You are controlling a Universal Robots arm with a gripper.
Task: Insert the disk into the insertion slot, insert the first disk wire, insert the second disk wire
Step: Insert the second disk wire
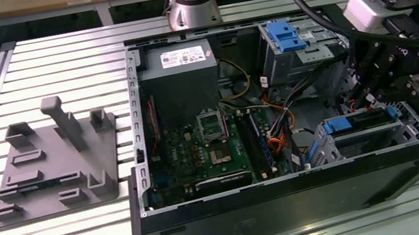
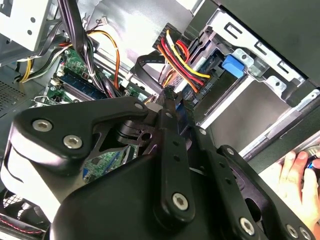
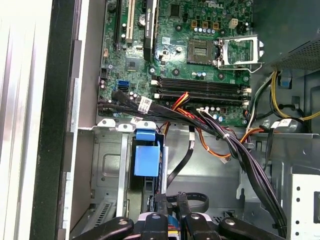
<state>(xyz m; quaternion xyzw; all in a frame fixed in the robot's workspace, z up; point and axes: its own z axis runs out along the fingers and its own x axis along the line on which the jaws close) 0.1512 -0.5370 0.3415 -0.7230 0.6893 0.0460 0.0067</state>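
Inside the open computer case [image 1: 290, 193], I had the gripper [image 1: 374, 92] down by the insertion slot [image 1: 365, 133].

I saw the disk [image 1: 361, 121] seated in that slot, its blue carrier showing at the slot's mouth, with the gripper just above it. From the second wrist view, the gripper [image 2: 170, 97] fingers looked drawn together around a dark cable end near the red, yellow and black wires [image 2: 175, 57]. A hand [image 2: 295, 175] rested outside the case.

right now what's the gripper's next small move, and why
Probably ease the gripper down toward the disk: the disk already sits in the insertion slot, while the red and yellow wires hang beside the gripper, apparently not yet plugged in.
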